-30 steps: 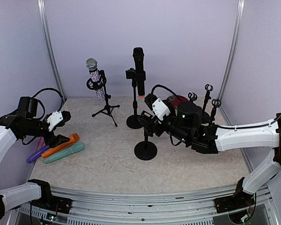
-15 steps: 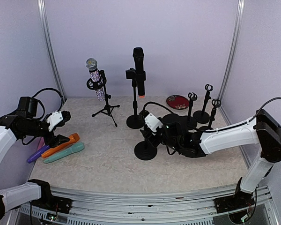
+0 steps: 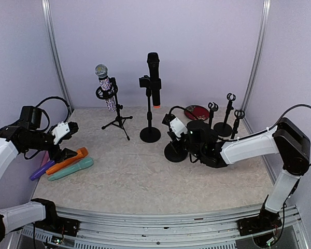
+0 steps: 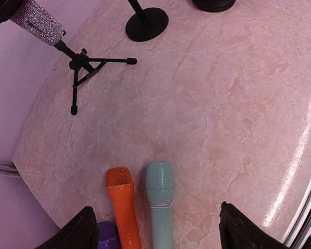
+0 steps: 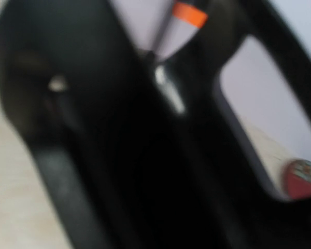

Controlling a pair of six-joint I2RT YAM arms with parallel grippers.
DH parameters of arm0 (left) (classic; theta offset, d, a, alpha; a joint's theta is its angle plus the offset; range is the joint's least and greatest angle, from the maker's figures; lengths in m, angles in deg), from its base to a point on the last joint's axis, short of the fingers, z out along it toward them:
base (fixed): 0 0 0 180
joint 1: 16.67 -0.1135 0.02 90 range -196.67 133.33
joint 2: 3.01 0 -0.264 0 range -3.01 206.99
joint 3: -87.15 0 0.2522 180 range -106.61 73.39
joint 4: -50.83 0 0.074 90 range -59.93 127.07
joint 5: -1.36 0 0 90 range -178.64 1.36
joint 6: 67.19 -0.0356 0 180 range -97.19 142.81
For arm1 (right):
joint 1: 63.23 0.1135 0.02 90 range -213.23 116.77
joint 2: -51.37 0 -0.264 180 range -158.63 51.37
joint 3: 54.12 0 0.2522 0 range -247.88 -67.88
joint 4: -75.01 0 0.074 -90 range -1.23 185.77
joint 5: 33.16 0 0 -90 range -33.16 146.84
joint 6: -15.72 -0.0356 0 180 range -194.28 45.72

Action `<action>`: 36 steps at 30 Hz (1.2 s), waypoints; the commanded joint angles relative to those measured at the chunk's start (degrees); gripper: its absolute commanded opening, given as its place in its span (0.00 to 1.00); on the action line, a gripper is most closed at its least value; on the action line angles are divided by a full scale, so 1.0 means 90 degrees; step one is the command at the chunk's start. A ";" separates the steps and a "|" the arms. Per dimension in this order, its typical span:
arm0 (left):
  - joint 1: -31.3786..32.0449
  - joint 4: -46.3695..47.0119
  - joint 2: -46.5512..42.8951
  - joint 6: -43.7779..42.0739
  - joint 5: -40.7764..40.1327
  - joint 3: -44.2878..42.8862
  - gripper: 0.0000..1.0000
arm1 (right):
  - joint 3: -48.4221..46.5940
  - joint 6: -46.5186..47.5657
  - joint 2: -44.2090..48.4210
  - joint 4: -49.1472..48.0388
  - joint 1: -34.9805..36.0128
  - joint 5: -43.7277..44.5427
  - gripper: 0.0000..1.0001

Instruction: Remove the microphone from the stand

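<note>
Shows the black microphone (image 3: pixel 154 78) seated upright in its tall round-base stand (image 3: pixel 150 134) at the back of the counter (image 3: pixel 124 181), beside a glitter microphone (image 3: pixel 104 85) on a tripod stand (image 3: pixel 117 120). Holds the left pincer (image 4: pixel 155 207) spread and empty above the orange microphone (image 4: pixel 122 202) and teal microphone (image 4: pixel 160 199), seemingly a lay-down spot. Sets the right pincer (image 3: pixel 174 139) against an empty stand (image 3: pixel 175 152), grip not discernible, probably clearing access.

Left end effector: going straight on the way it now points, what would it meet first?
Open left end effector aims down at the table; first in line is likely the teal microphone, the orange microphone just beside it. Depth is unclear.
</note>
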 commanded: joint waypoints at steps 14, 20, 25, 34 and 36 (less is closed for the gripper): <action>-0.0050 -0.0074 0.0066 -0.0076 0.0043 -0.0231 0.78 | 0.0267 -0.0725 0.0019 0.1265 -0.2071 0.0134 0.20; -0.0045 -0.0050 0.0056 -0.0055 0.0084 -0.0171 0.78 | 0.0159 -0.1467 0.0300 0.1526 -0.2152 -0.1194 0.18; -0.0044 -0.0049 0.0046 -0.0022 0.0124 -0.0183 0.78 | 0.0089 -0.2204 0.0312 0.1265 -0.1967 -0.2500 0.15; -0.0043 -0.0081 -0.0060 -0.0077 0.0069 -0.0134 0.79 | -0.0068 -0.2097 0.0237 0.1392 -0.1789 -0.1714 0.13; -0.0052 -0.0089 -0.0066 -0.0081 0.0066 -0.0134 0.78 | -0.0072 -0.1937 0.0229 0.1493 -0.1875 -0.1461 0.14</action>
